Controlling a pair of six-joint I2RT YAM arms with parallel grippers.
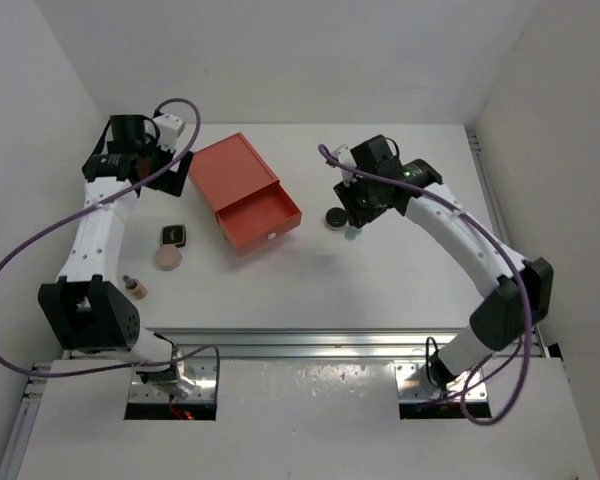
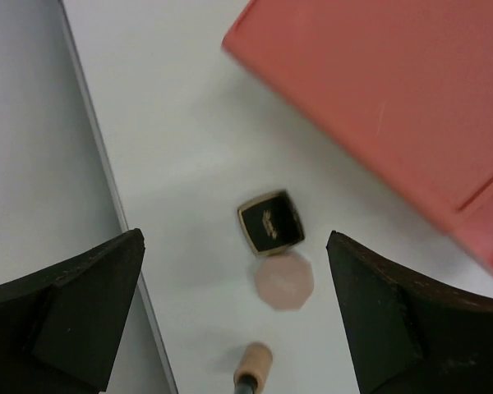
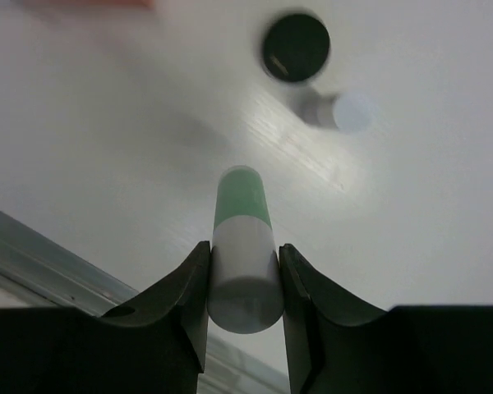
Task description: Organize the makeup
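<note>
right fingers (image 3: 181,295) clamp the pale-green tube (image 3: 242,222) over the surface (image 1: 380,290), right of the red drawer box (image 1: 242,180), seemingly bound for it; left fingers (image 2: 90,287) gape empty at far left.

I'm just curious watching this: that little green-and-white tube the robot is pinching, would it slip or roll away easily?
Probably slippery: the pale-green and white plastic tube looks smooth and round, and the right arm's jaws pinch only its white end. It likely rolls if laid on its side. It seems stiff, showing no dent under the squeeze.
</note>
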